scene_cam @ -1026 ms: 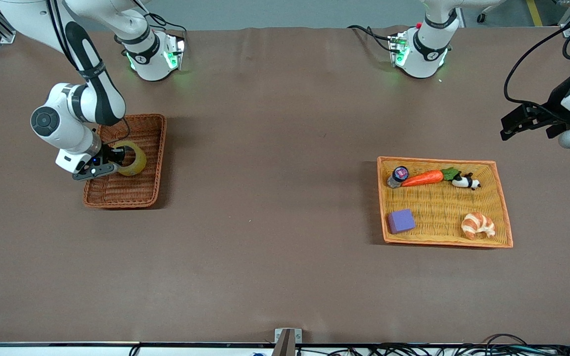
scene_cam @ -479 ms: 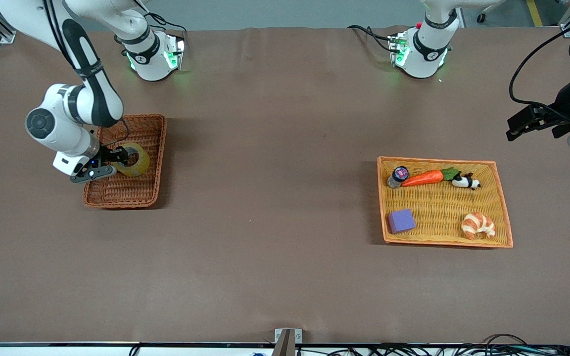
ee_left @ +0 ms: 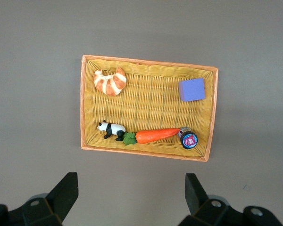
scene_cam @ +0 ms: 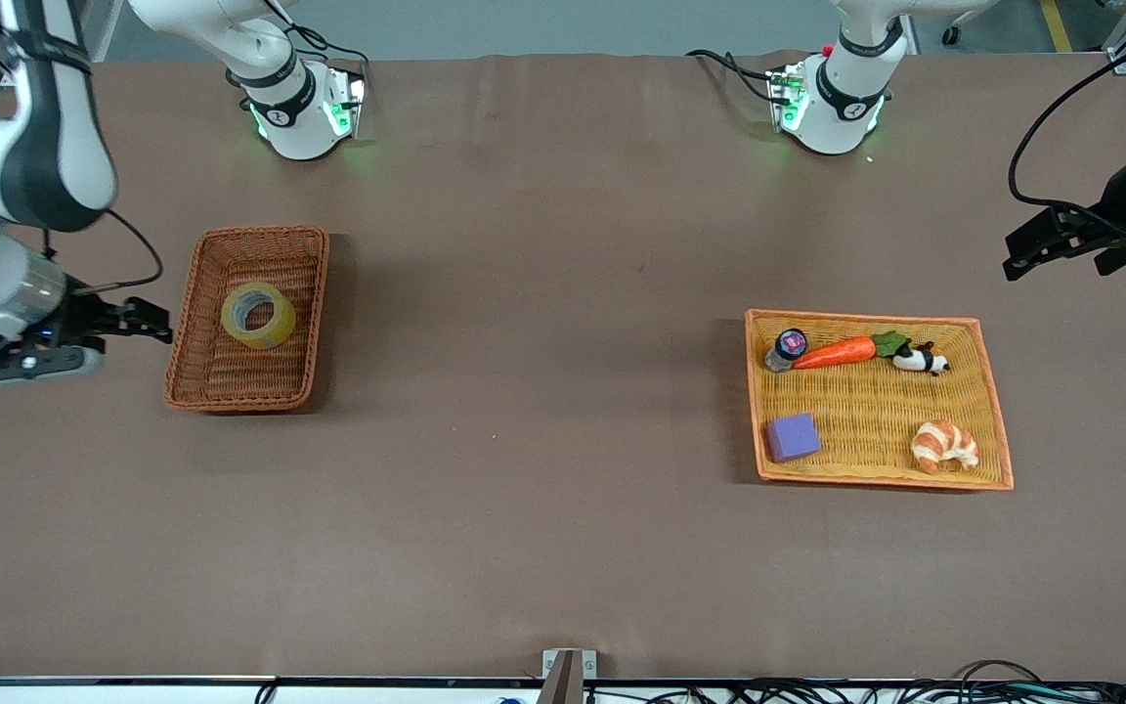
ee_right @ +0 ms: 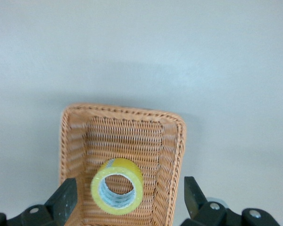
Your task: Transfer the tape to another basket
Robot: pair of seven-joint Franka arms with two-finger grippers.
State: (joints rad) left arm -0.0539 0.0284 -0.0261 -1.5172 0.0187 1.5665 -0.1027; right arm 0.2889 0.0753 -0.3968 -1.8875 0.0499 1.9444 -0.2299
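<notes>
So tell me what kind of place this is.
Probably a robotics lab: two arms bolted to a brown-covered table, cables along its edge, and toy props like a carrot and croissant in a woven tray.

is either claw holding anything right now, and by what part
Nothing is held. The right claw is open beside the basket; the tape lies inside. The left claw is open.

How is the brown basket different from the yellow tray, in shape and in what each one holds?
The basket is reddish-brown, narrow and deep with raised sides; the tray is orange-yellow, wider and flatter. The basket holds only the tape, lying flat; the tray holds a carrot, a panda, a croissant, a purple cube and a small bottle. Both are woven, rectangular and rest on the table.
</notes>
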